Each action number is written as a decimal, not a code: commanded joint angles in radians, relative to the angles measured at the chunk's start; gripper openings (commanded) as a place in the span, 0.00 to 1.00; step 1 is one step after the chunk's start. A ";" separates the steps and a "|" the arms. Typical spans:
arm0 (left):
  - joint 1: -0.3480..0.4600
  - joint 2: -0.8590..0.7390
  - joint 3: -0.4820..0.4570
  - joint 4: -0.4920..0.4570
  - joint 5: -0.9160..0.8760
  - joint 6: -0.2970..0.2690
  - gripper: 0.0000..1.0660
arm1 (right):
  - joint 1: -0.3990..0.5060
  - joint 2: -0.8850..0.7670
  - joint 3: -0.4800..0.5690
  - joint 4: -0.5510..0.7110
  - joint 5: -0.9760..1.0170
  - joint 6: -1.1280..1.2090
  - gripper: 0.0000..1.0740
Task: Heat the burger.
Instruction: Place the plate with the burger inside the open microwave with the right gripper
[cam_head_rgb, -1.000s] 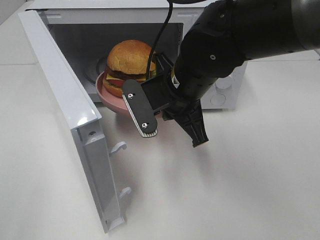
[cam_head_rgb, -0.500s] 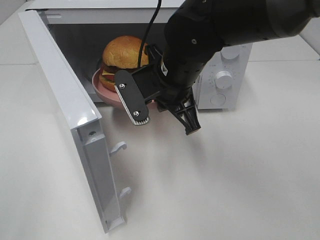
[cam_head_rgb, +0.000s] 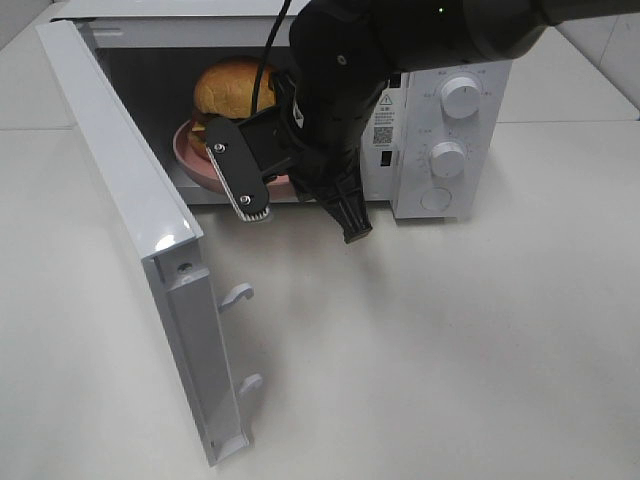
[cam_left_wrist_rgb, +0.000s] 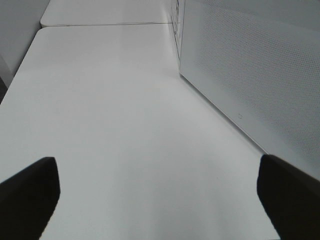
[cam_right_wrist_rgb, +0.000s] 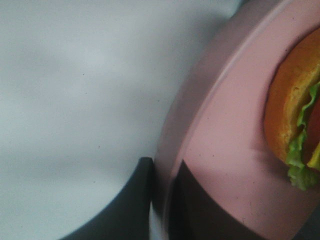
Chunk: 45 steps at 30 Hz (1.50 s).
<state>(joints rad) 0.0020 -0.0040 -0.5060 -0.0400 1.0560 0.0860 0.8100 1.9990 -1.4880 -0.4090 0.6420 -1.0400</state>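
The burger (cam_head_rgb: 225, 88), tan bun with lettuce showing (cam_right_wrist_rgb: 292, 120), sits on a pink plate (cam_head_rgb: 188, 150) just inside the open white microwave (cam_head_rgb: 440, 100). In the right wrist view my right gripper (cam_right_wrist_rgb: 162, 175) is shut on the plate's rim (cam_right_wrist_rgb: 225, 140), one dark finger (cam_right_wrist_rgb: 132, 200) under it and one on top. The black right arm (cam_head_rgb: 400, 40) reaches across the oven's mouth and hides part of the plate. Whether the plate rests on the oven floor I cannot tell. My left gripper (cam_left_wrist_rgb: 156, 172) stands open over bare table, out of the exterior view.
The microwave door (cam_head_rgb: 120, 170) hangs wide open on the left, its latch hooks (cam_head_rgb: 238, 293) pointing at the table. Two dials (cam_head_rgb: 447, 158) sit on the control panel at the right. A perforated white panel (cam_left_wrist_rgb: 250, 70) stands close beside the left gripper.
The right arm has moved back and to the left, carrying the plate and burger from in front of the opening into the microwave cavity. The left gripper has stayed open.
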 joint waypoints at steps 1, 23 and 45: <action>-0.001 -0.017 0.000 -0.008 -0.010 0.001 0.98 | -0.006 -0.002 -0.040 -0.019 -0.046 -0.016 0.00; -0.001 -0.017 0.000 -0.008 -0.010 0.001 0.98 | -0.006 0.165 -0.302 0.023 -0.029 -0.032 0.00; -0.002 -0.017 0.000 -0.007 -0.010 0.001 0.98 | -0.088 0.219 -0.367 0.040 0.003 -0.043 0.00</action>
<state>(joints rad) 0.0020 -0.0040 -0.5060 -0.0400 1.0560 0.0860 0.7300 2.2270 -1.8320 -0.3500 0.7030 -1.0800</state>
